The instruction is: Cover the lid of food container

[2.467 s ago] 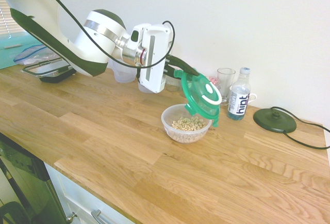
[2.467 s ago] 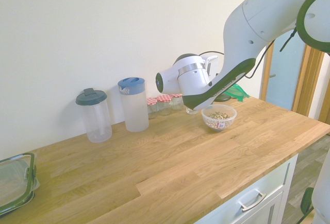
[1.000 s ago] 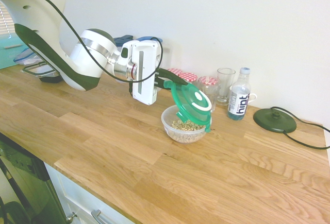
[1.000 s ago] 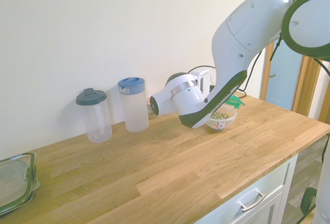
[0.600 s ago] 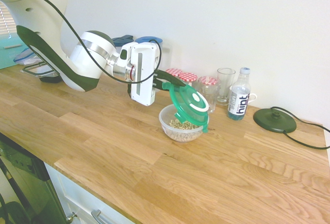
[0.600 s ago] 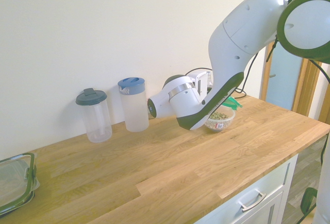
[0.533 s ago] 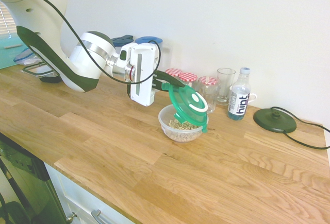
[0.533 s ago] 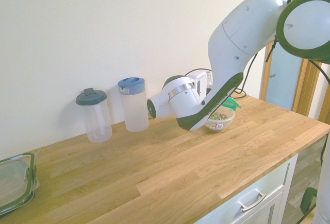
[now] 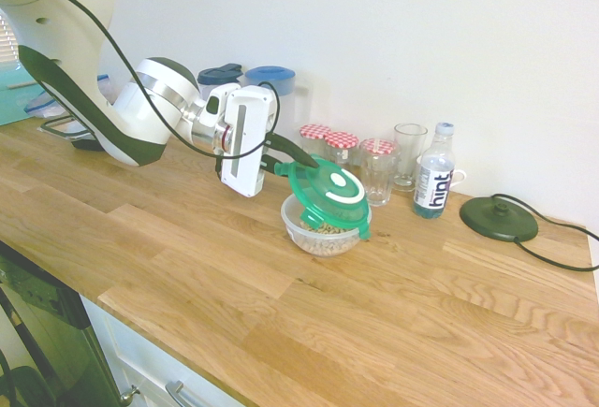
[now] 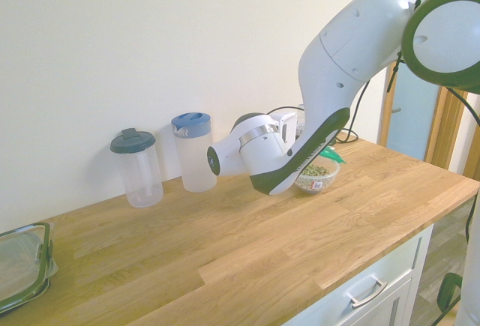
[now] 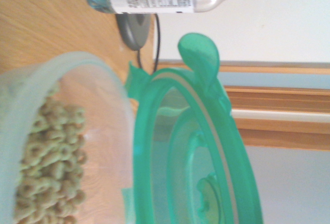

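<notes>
First exterior view: gripper [image 9: 284,166] clamped on the lid [image 9: 329,196], tilted, its lower edge over the bowl [image 9: 321,236].

White arm [image 9: 140,122] reaching nearly level, slightly downward, fingers [image 9: 298,159] clamped shut.

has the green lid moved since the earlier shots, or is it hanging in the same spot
Yes. In the first exterior view the lid, held by the gripper, has come down and toward the picture's left, away from the water bottle, now tilted low over the food container.
</notes>
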